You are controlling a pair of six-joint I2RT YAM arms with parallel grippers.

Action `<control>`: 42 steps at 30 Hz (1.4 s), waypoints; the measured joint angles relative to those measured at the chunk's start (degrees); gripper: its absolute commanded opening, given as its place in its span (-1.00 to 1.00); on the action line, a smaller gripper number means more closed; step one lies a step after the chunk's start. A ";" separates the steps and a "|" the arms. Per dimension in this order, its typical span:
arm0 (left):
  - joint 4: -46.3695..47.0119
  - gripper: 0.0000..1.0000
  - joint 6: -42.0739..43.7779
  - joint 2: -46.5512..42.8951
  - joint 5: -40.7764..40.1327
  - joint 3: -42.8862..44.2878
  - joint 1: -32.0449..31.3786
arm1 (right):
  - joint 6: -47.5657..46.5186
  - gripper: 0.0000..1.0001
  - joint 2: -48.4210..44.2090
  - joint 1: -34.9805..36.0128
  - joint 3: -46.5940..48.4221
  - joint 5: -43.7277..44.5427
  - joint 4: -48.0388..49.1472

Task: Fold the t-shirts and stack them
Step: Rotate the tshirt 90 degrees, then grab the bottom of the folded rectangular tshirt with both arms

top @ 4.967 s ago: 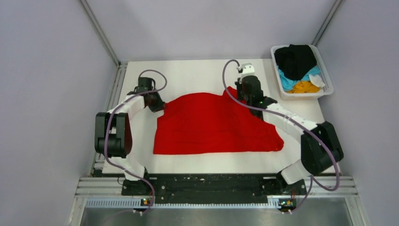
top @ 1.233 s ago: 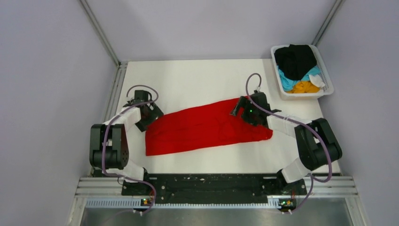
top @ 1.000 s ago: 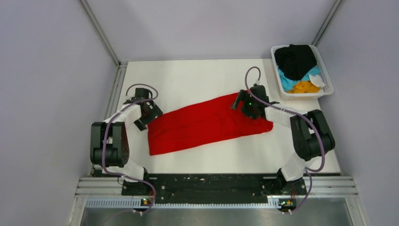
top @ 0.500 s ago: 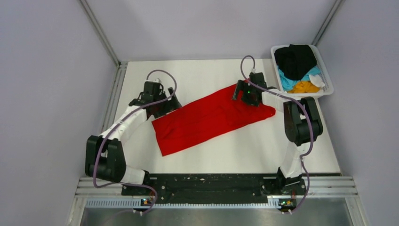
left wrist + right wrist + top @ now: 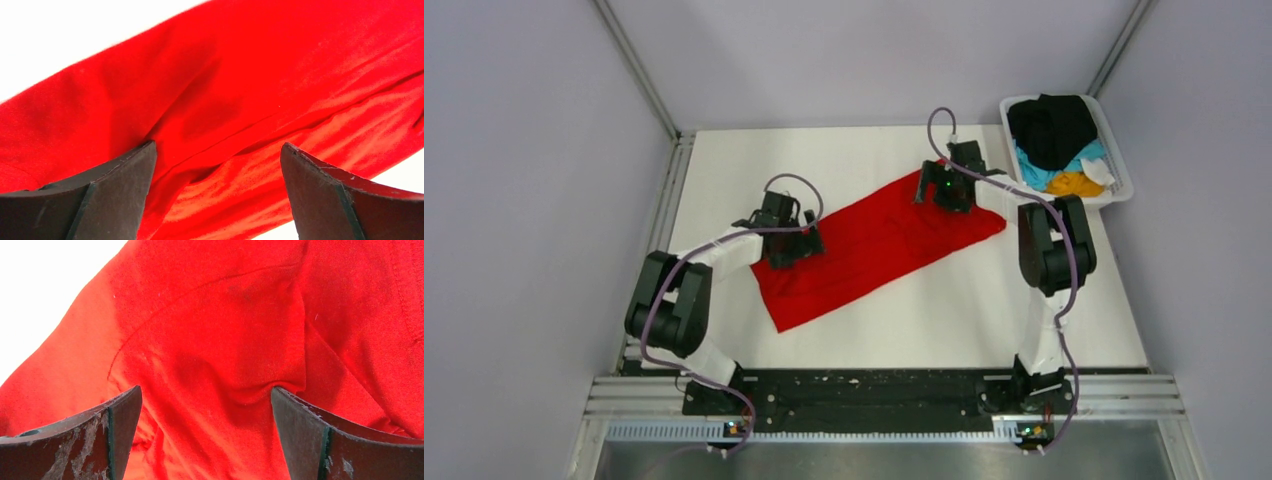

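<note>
The white table point(image 5: 824, 160) carries a red t-shirt point(image 5: 874, 245), folded into a long band (creases run along its length). It lies flat on a slant, its near end toward the left and its far end toward the right. A white basket point(image 5: 1079, 204) sits at the far right corner, near the shirt's far end but apart from it.

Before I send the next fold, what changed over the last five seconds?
The bright red cloth t-shirt went from spread wide to a narrower folded band, then swung so its right end lies farther back. Left gripper moved inward, right gripper lower; both open now. White plastic basket of shirts: unchanged.
</note>
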 measured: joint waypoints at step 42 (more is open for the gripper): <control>-7.45 0.25 -8.15 -15.80 -16.06 -9.42 -35.69 | -4.59 0.87 -32.65 19.58 -13.29 15.13 -7.89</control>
